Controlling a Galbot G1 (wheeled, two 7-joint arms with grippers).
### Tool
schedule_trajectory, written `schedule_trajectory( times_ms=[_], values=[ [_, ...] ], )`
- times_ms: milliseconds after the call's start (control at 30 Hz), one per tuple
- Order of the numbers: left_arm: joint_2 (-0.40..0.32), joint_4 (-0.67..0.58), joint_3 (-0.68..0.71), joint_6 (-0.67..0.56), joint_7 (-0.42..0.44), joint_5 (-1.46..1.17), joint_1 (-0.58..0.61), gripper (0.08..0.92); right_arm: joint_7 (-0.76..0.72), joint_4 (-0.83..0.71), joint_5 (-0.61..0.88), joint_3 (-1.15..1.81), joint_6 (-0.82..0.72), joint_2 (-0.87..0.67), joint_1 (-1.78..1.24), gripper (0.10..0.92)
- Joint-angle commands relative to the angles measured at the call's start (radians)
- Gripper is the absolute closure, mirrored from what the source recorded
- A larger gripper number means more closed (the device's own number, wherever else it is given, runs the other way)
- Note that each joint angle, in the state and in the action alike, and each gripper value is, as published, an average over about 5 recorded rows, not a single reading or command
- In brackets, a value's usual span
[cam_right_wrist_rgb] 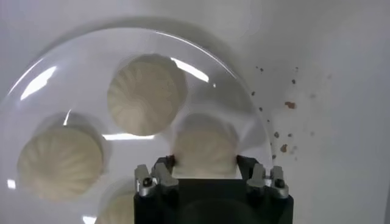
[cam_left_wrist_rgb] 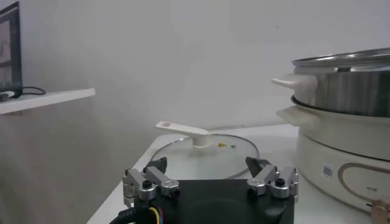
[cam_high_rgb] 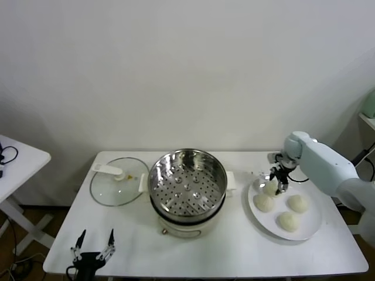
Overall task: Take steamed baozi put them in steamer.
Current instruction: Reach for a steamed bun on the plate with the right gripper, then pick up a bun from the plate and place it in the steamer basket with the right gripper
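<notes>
With its fingers point(cam_right_wrist_rgb: 166, 172) set either side of the bun point(cam_high_rgb: 270, 188) at the plate's point(cam_high_rgb: 310, 225) 11 o'clock, the right gripper point(cam_high_rgb: 279, 181) is mid-pick (contact looks made, firmness unclear). Next, I judge: lift, carry to the steamer point(cam_high_rgb: 187, 184) at 9 o'clock. Left gripper point(cam_high_rgb: 93, 246) idles open.

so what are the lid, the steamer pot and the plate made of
Lid: looks like clear glass, the table showing through it, with a white, probably plastic, handle.
Steamer pot: shiny mirror-like metal, likely stainless steel, with a perforated tray; its cream base looks like plastic.
Plate: glossy white, with bright glare streaks; ceramic or melamine, hard to tell.
</notes>
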Motion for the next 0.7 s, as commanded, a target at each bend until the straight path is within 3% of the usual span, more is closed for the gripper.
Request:
schedule_trajectory(
  times_ms=[33,200,700],
  values=[
    [0.001,-0.002,0.000,0.001,0.000,0.001,0.001,0.177,0.001,-0.011,-0.018,0.011,0.003,0.011,-0.002,0.375],
    [0.002,-0.002,-0.004,0.001,-0.001,0.001,0.001,0.177,-0.003,0.073,0.030,-0.054,0.008,-0.029,0.063,0.380],
    [-0.002,0.000,-0.002,0.000,-0.003,0.005,0.002,0.177,-0.029,0.544,0.418,-0.579,0.090,-0.115,0.624,0.381]
  ],
)
